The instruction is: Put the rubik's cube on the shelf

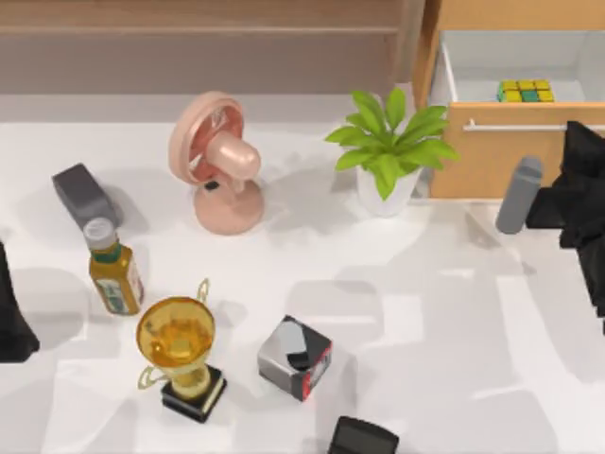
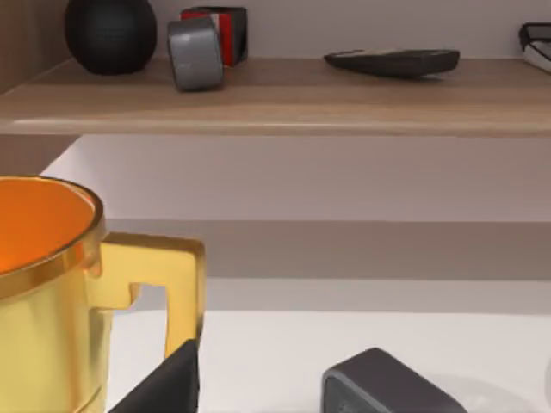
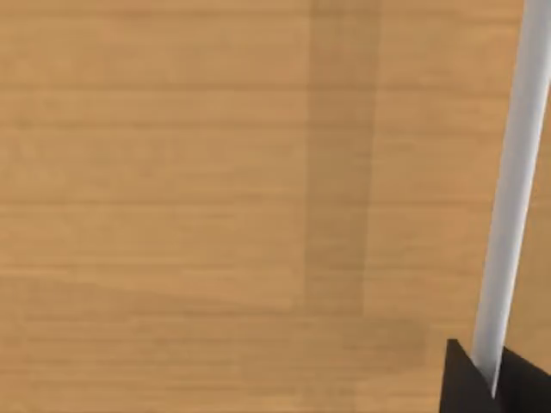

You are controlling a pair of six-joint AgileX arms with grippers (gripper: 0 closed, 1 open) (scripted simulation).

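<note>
The rubik's cube (image 1: 526,91), yellow and green, lies inside the open drawer of the orange-wood cabinet (image 1: 492,161) at the back right. My right gripper (image 1: 584,134) is at the right end of the drawer's silver handle (image 1: 515,126). In the right wrist view its dark fingertips (image 3: 469,387) close on either side of the handle (image 3: 512,189) against the drawer front. The shelf (image 1: 198,28) is the long brown ledge along the back left, also in the left wrist view as the shelf (image 2: 301,95). My left arm (image 1: 11,322) is parked at the table's left edge.
On the table stand a pink fan (image 1: 219,161), a potted plant (image 1: 388,151), a bottle (image 1: 113,270), a gold trophy (image 1: 180,355), a grey-black-red box (image 1: 295,357) and a grey block (image 1: 518,194). The shelf carries a black ball (image 2: 110,30) and a remote (image 2: 392,60).
</note>
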